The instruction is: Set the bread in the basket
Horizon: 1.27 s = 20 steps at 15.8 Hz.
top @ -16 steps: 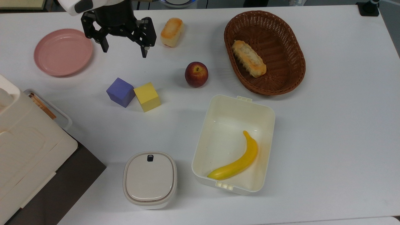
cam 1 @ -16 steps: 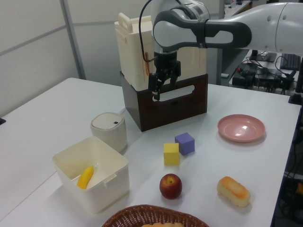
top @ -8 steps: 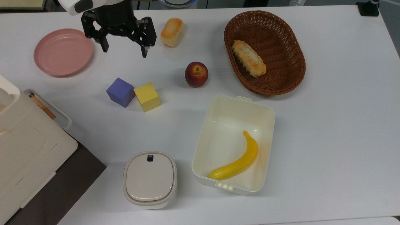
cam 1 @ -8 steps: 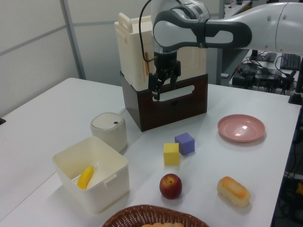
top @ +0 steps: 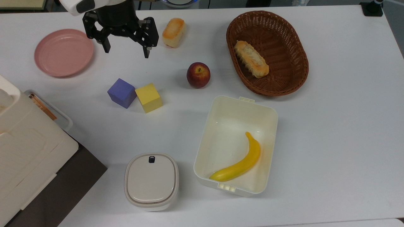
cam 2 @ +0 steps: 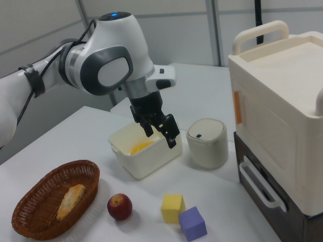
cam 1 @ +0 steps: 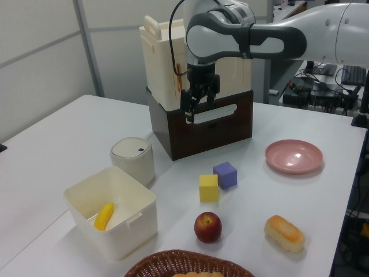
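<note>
Pincer: the black two-finger pincer (top: pixel 126 50) hangs high above the white surface (top: pixel 331 126) with its fingers spread apart and nothing between them.
Bread: the short stubby bun with the orange-golden top and pale sides (top: pixel 173 32) lies on the surface, just beside the pincer toward the top view's right, not touched.
Basket: the large oval dark brown wicker basket (top: pixel 296 78) stands well apart from the pincer, farther to the top view's right, beyond the bun. A longer, paler ridged bread (top: pixel 251 59) already lies inside it, along the top view's left half.
Step in hand: I judge that the arm is at the approach; the bun is not yet grasped.
How to do it well: bring the pincer over the middle of the bun, turn the fingers so they close across its short width, then come down straight. The bun looks soft, so a gentle closing seems wise.
Near things: the pink round plate (top: pixel 63 52) is beside the pincer on the top view's left, the red apple (top: pixel 198 74) lies to the left of the bun in the left view; the way to the bun itself seems free.
Release: lift well over the basket wall and let go above the bare half of the basket, not on the long bread.
</note>
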Available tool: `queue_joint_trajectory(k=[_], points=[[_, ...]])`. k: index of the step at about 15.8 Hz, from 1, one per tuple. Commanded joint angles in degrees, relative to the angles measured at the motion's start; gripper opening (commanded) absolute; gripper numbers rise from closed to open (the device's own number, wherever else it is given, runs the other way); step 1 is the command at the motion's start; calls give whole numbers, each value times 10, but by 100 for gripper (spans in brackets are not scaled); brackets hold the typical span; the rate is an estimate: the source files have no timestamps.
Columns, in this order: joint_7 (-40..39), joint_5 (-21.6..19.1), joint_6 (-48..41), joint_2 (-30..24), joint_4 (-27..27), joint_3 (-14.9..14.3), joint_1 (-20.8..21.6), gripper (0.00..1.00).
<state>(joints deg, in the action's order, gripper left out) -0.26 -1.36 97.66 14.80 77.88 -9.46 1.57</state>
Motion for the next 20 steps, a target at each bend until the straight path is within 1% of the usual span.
queue_joint_trajectory(k=[1,4,7,9,11,13,15,16,17,18,20], points=[[-12,-12,-2,-14,15,-3,3,100],[-18,-12,-5,-15,16,-3,3,100],[-29,-10,-33,-20,18,-3,4,100],[-59,-10,-32,-47,52,-1,4,100],[-83,-9,-27,-81,99,1,5,100],[-84,-5,-27,-93,118,4,5,100],[-104,1,-27,-113,146,8,5,100],[-122,8,-27,-123,162,16,2,100],[-135,21,-28,-130,176,32,-3,100],[-139,35,-31,-136,189,51,-17,100],[-136,71,-35,-140,201,109,-58,100]])
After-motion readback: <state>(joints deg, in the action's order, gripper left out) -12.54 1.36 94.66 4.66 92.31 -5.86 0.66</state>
